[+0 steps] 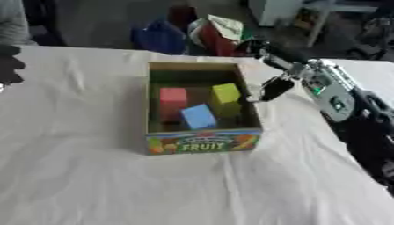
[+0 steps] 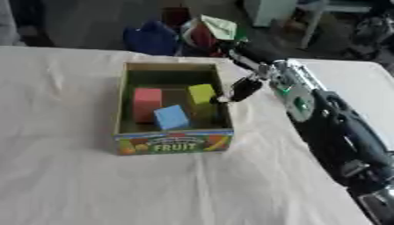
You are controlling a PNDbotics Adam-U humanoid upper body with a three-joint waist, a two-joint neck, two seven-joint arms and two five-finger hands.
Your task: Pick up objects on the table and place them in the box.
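Note:
A cardboard box (image 1: 204,143) with "FRUIT" printed on its front wall stands in the middle of the white-clothed table. Inside it lie a pink block (image 1: 173,100) at the left, a yellow-green block (image 1: 226,94) at the right, and a blue block (image 1: 198,116) near the front. My right hand (image 1: 296,70) comes in from the right and hovers just outside the box's right rim. It is open: the fingers (image 1: 265,47) stretch toward the far edge, the thumb (image 2: 245,89) hangs down by the rim, and nothing is in it. My left hand shows only in the left eye view, at the far left edge.
The white cloth (image 1: 92,176) covers the table around the box. My left hand's dark fingers show at the far left edge. Beyond the far edge lie blue, red and green bags (image 1: 192,33) on the floor. My right forearm (image 2: 338,132) crosses the table's right side.

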